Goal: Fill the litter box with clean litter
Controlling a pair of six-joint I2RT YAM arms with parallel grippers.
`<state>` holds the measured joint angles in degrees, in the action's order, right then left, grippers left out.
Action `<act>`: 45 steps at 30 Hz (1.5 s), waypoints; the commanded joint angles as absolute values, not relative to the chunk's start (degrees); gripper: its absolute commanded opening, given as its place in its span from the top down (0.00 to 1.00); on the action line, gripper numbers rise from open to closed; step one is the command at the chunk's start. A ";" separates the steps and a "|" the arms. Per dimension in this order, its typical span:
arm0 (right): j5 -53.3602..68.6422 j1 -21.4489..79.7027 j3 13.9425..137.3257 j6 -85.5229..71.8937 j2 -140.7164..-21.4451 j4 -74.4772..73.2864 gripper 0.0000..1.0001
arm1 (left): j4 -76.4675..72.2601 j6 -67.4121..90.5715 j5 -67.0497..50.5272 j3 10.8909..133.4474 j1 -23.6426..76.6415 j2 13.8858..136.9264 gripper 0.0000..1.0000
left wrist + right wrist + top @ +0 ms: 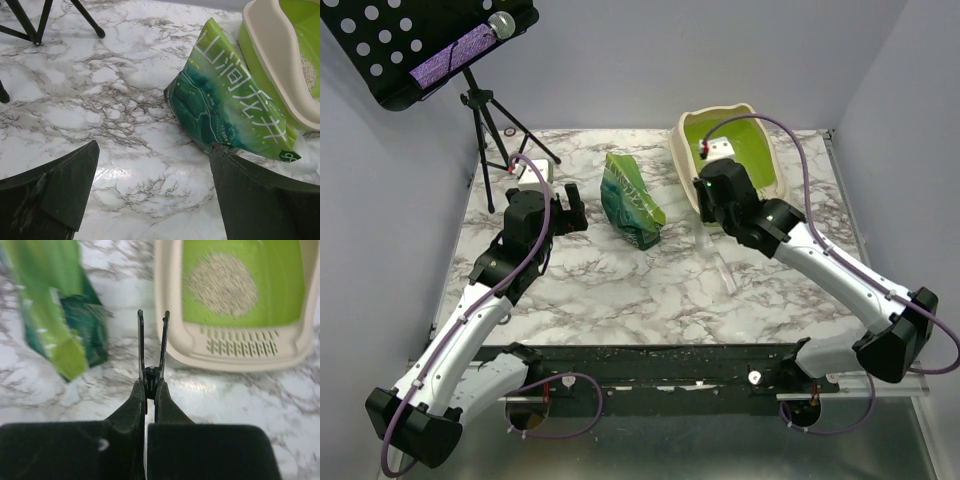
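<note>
- Progress: early. One round patch of clean litter (220,285) lies on the floor of the litter box (167,300). The rest of the green floor shows bare, so my call is that most of the fill is left to do.
- The litter box sits at the far right of the table (620,290), just beyond the right arm's wrist in the top view.
- The bag (632,200) lies on the table between the two grippers, just left of the box. I can't tell whether it's touching the rim or whether it's open.
- Left gripper (154,150): fingers spread wide, nothing between them, facing the bag from the left and apart from it.
- Right gripper (149,385): fingers clenched on a thin two-pronged tool (150,374) that sticks out forward (scissors or tweezers, can't say which). The prongs point at the gap between bag and box.
- Likely remaining: get the bag open and tip it over the box. That's a judgement, nothing here shows it.
- Materials, box: rigid moulded plastic with rounded corners, a beige rim with a slotted strip on the near edge, and a glossy lime inside.
- Litter: fine pale grey-beige granules in a loose, sandy heap. It should pour freely and scatter easily.
- Bag: crinkly printed film in green and teal, creased and slumped. It looks floppy to grip.
- Table: glossy marble-pattern top, probably slick.
</note>
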<state>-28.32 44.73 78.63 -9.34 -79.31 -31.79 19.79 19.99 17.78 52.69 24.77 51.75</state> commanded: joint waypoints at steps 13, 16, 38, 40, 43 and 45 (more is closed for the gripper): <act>-24.78 20.57 47.39 -35.67 -61.44 -37.18 1.00 | 19.69 20.22 17.58 52.47 24.87 50.19 0.01; -22.69 18.55 42.82 -38.66 -61.52 -36.21 0.99 | 19.51 20.30 17.58 52.47 24.96 49.92 0.01; -22.50 15.03 40.07 -40.00 -62.76 -32.43 0.46 | 19.95 19.42 18.11 52.65 25.22 51.59 0.01; -20.58 15.12 42.70 -37.55 -60.92 -32.43 0.44 | 19.78 19.07 17.93 52.65 25.22 51.77 0.01; -16.28 15.73 48.05 -33.24 -59.15 -31.46 0.41 | 19.25 17.85 16.53 52.56 25.22 52.29 0.01; -12.94 16.69 52.36 -30.16 -59.67 -31.46 0.39 | 18.72 17.05 14.60 53.26 25.22 53.34 0.01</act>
